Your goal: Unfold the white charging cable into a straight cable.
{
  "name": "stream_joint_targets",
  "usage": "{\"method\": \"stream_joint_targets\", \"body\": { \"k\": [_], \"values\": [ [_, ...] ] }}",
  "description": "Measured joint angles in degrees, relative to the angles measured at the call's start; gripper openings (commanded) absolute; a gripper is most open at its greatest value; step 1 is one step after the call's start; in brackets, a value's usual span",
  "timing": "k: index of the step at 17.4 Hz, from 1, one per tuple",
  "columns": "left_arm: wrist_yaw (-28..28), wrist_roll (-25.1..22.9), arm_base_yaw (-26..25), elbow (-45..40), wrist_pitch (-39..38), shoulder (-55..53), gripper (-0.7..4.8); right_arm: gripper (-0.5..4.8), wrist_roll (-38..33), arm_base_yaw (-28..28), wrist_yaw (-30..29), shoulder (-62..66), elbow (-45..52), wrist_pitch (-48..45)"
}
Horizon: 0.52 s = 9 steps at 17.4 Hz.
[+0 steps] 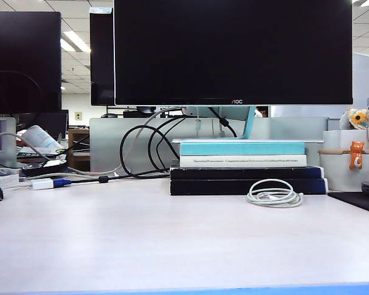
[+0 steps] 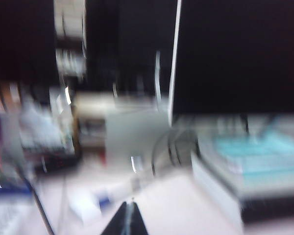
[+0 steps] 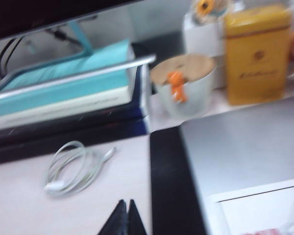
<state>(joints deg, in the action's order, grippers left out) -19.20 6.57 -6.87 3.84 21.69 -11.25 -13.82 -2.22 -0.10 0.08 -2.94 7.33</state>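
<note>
White charging cable [image 1: 274,195]: coiled on the desk [image 1: 141,233], against the book stack [image 1: 246,167] near the right edge. Left gripper [image 2: 128,220] and right gripper [image 3: 124,218]: both clenched empty, above the desk.

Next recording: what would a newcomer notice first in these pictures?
The big black monitor fills the back of the desk, standing on a stack of books. In front of the stack, right of centre, lies the white charging cable, coiled in a loose loop on the pale desk. No arm shows in the exterior view; the left gripper and right gripper appear only in their wrist views, fingers shut, holding nothing.
</note>
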Motion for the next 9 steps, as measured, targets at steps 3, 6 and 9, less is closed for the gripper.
{"method": "stream_joint_targets", "body": {
  "k": [3,6,9],
  "values": [
    [-0.55,0.79,-0.02,3.28,0.87,-4.42,-0.06,-0.05,-0.09,0.04,6.14,0.00,-4.87,1.53],
    [-3.96,-1.73,0.15,13.18,-3.63,-11.45,-0.06,-0.05,-0.48,0.02,7.30,1.31,-7.82,-1.03],
    [-3.80,-10.51,2.78,28.41,-13.97,-24.13,-0.06,-0.05,-0.92,0.02,9.01,12.76,-13.99,-2.36]
  ]
}}
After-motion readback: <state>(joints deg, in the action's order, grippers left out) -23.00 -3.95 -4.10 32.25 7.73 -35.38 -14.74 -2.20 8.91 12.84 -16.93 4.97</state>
